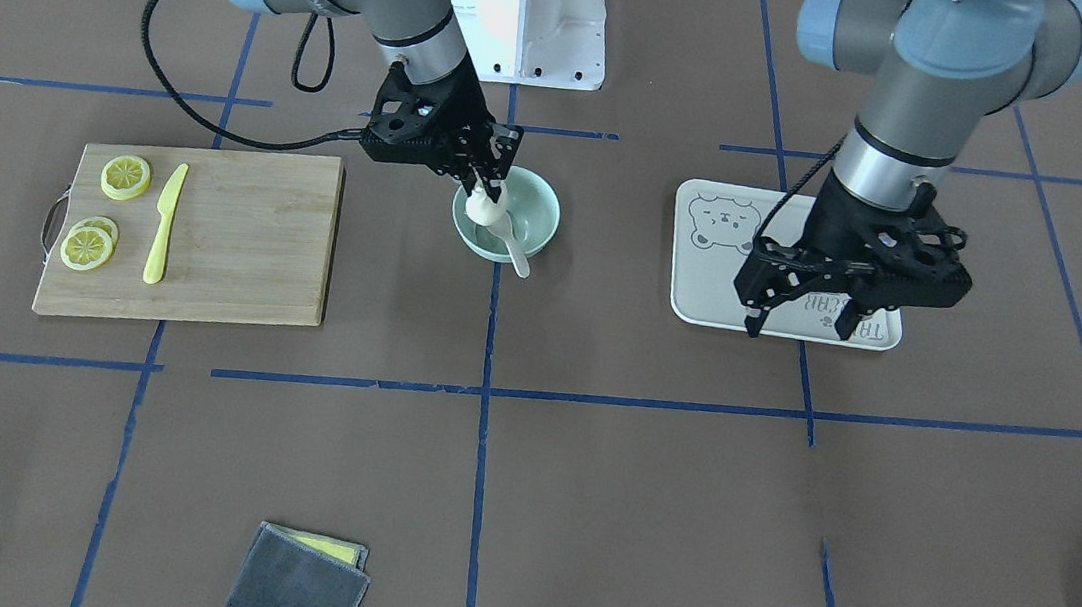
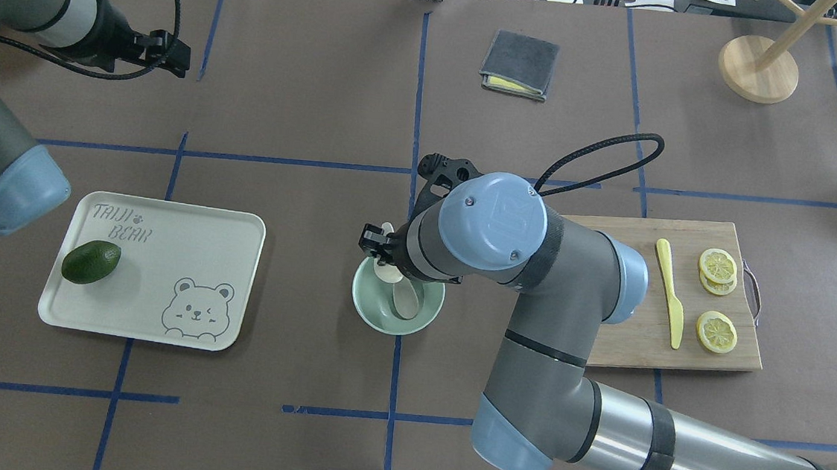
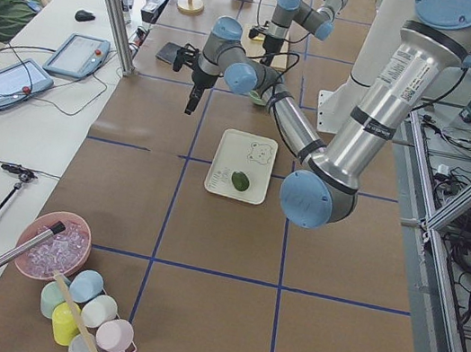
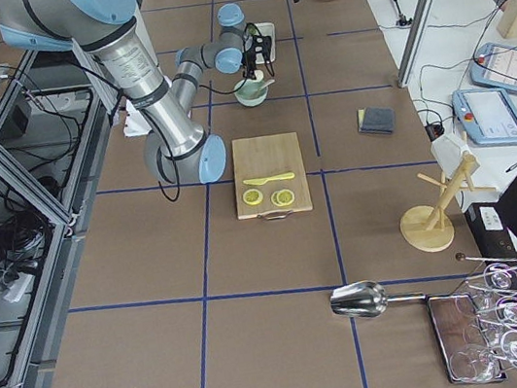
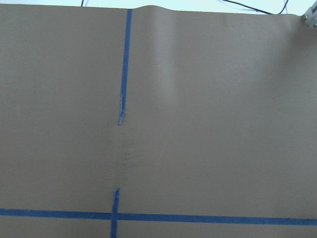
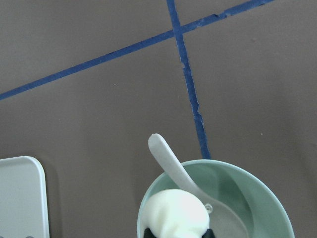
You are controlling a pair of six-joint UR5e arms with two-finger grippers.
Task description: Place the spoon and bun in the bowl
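The mint-green bowl (image 1: 545, 214) stands at the table's middle, also in the overhead view (image 2: 382, 323). The pale spoon (image 1: 517, 259) lies in it, scoop inside and handle sticking out over the rim (image 6: 168, 158). My right gripper (image 1: 485, 189) is shut on the white bun (image 1: 486, 207) and holds it just over the bowl's far edge; the bun (image 6: 176, 213) fills the bottom of the right wrist view. My left gripper (image 1: 800, 323) is open and empty, high above the bare table beyond the cream bear tray (image 1: 703, 295).
A dark green avocado (image 2: 91, 261) lies on the tray (image 2: 164, 245). A wooden cutting board (image 1: 247, 232) with lemon slices (image 1: 126, 176) and a yellow knife (image 1: 164, 224) lies on the right arm's side. A grey cloth (image 1: 295, 589) lies at the table's far edge.
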